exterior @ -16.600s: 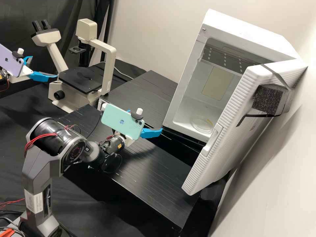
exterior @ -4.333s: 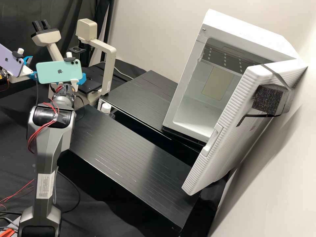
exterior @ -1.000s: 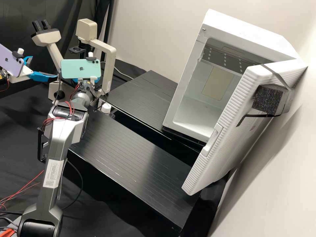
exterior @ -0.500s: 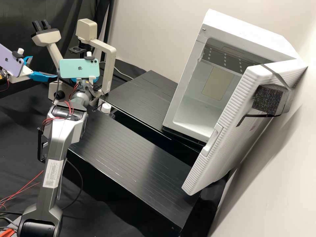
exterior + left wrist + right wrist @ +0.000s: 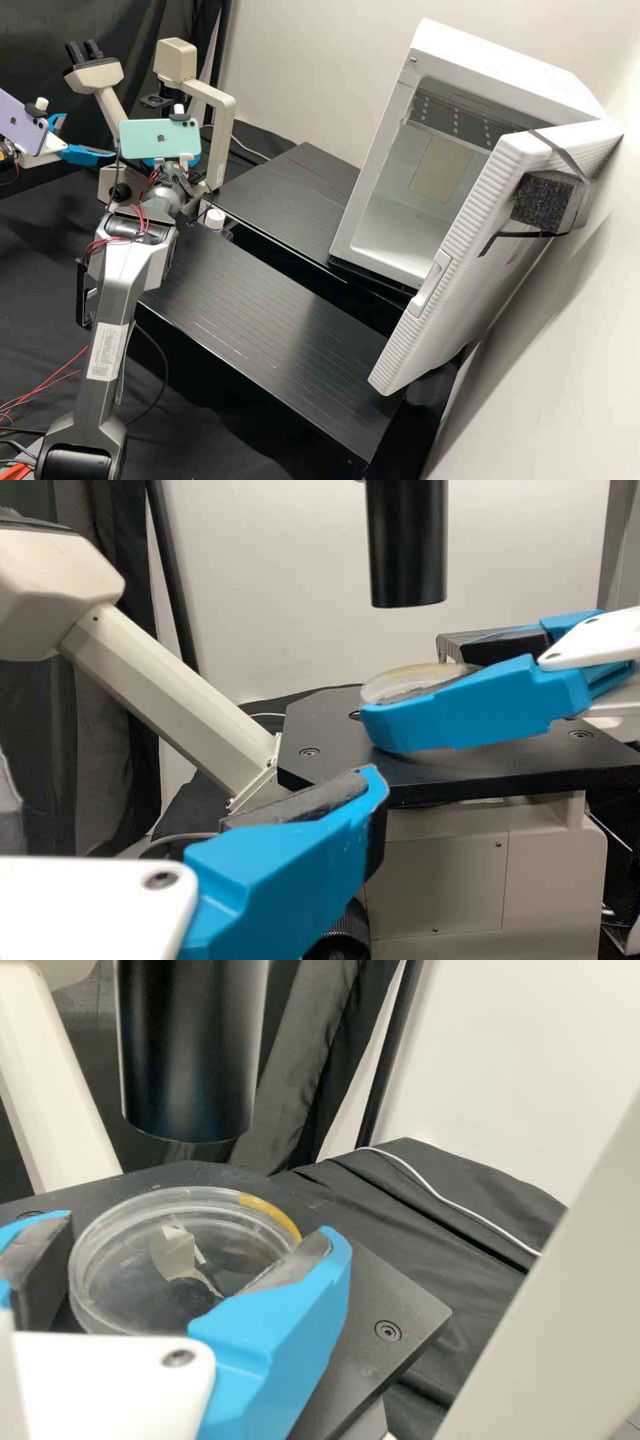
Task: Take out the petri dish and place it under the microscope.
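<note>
The bench [image 5: 37,260], draped in black cloth, carries the cream microscope [image 5: 223,127], and a thin white cable [image 5: 250,152] lies on the cloth beside it. Near the microscope begin two black, ridged platforms [image 5: 257,320], with a white-capped container [image 5: 215,219] between their ends. Well apart from the microscope stands an open white cabinet [image 5: 340,220], its base partly hidden.

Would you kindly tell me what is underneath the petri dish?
Under the petri dish is the black microscope stage. The right gripper hides part of the dish's edge, and I cannot tell whether dish meets stage.
</note>
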`<move>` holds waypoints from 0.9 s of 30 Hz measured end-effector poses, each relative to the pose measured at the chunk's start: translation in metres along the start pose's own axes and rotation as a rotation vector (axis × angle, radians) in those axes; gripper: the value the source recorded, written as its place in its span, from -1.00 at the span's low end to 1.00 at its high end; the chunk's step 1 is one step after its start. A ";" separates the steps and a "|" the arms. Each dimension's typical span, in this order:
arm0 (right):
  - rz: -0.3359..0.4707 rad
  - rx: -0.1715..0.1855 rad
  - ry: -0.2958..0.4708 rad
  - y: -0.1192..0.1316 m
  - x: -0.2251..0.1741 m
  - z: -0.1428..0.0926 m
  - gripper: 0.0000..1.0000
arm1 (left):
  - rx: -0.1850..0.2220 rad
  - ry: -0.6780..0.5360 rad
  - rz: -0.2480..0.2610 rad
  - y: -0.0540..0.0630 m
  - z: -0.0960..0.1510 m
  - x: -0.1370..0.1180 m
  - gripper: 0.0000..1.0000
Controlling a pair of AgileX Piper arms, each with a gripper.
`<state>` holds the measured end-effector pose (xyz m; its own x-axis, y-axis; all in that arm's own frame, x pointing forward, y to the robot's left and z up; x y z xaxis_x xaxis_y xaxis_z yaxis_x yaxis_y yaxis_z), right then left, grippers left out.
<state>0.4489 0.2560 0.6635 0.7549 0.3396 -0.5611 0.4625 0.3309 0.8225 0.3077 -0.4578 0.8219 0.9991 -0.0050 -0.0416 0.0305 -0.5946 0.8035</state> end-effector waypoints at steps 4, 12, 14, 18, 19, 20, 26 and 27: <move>0.000 0.000 0.002 0.000 0.000 0.000 1.00 | 0.000 0.000 0.000 0.000 0.000 0.000 1.00; -0.004 0.007 0.026 -0.002 -0.006 0.006 1.00 | 0.000 0.000 0.000 0.000 0.000 0.000 1.00; -0.001 0.004 0.021 0.002 -0.012 0.010 1.00 | 0.000 0.000 0.000 0.000 0.000 0.000 1.00; 0.005 -0.011 0.030 0.012 -0.032 0.011 1.00 | 0.000 0.000 0.000 0.000 0.000 0.000 1.00; 0.005 -0.022 0.043 0.014 -0.041 0.011 1.00 | 0.000 0.000 0.000 0.000 0.000 0.000 1.00; 0.006 -0.029 0.063 0.016 -0.049 0.008 1.00 | 0.000 0.000 0.000 0.000 0.000 0.000 1.00; 0.027 -0.028 0.144 0.024 -0.102 -0.001 1.00 | 0.000 0.000 0.000 0.000 0.000 0.000 1.00; 0.029 -0.013 0.151 0.023 -0.110 0.000 1.00 | 0.000 0.000 0.000 0.000 0.000 0.000 1.00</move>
<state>0.3759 0.2265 0.7443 0.6889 0.4773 -0.5455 0.4350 0.3298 0.8379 0.3077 -0.4578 0.8219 0.9991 -0.0050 -0.0416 0.0305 -0.5946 0.8035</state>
